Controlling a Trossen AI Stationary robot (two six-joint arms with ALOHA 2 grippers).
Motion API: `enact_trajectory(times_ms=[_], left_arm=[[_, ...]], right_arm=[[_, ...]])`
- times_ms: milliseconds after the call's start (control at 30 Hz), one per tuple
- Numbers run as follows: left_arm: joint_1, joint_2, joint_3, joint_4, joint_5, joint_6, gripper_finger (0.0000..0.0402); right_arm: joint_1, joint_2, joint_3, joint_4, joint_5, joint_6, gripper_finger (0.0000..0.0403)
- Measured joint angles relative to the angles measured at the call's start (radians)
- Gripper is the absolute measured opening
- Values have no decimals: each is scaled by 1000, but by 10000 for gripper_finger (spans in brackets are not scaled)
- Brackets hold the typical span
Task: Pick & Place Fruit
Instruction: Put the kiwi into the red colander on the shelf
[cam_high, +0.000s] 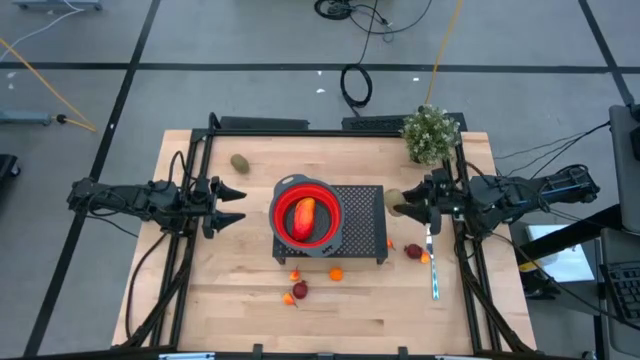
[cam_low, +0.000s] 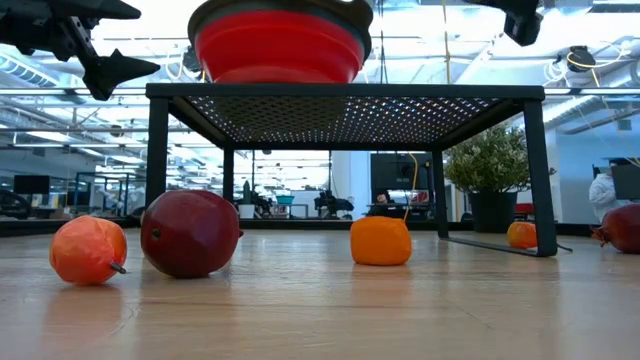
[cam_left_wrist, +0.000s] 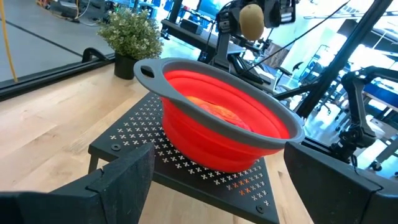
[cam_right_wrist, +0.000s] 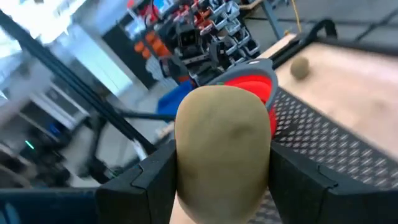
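1. Two dark arms are reaching in over the pale wooden tabletop (cam_high: 220, 290) from opposite sides.
2. The right pincer (cam_high: 402, 205) is gripping a brown oval toy fruit (cam_right_wrist: 222, 146) between its fingers, in the air just beside the right edge of the black perforated metal stand (cam_high: 365, 215).
3. The left pincer (cam_high: 232, 206) is hovering with its fingers spread apart and nothing between them, just left of the red collapsible bowl with a grey rim (cam_high: 330, 215).
4. That bowl is sitting on the stand, with a long red-orange-yellow toy fruit (cam_high: 304, 217) lying inside it.
5. A second brown oval fruit (cam_high: 240, 162) is lying on the tabletop behind the left pincer.
6. Small orange balls (cam_low: 381, 241) and a dark red round fruit (cam_low: 190, 233) are lying in front of the stand; another dark red piece (cam_high: 413, 250) is lying beside a thin pale-handled utensil (cam_high: 433, 268).
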Motion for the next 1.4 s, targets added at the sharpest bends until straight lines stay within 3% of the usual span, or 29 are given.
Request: enact_trajectory(times_ms=[267,667,1067,1400], left_arm=[[0,0,0,0,0,-8,356],[0,0,0,0,0,-20,356],[0,0,0,-1,0,-19,356],[0,0,0,-1,0,-19,356]], right_arm=[[0,1,0,106,-4,176,206],[2,3,0,441,-65,-3,206],[2,35,0,437,-76,-40,206],[2,241,-1,475,-56,-59,206]])
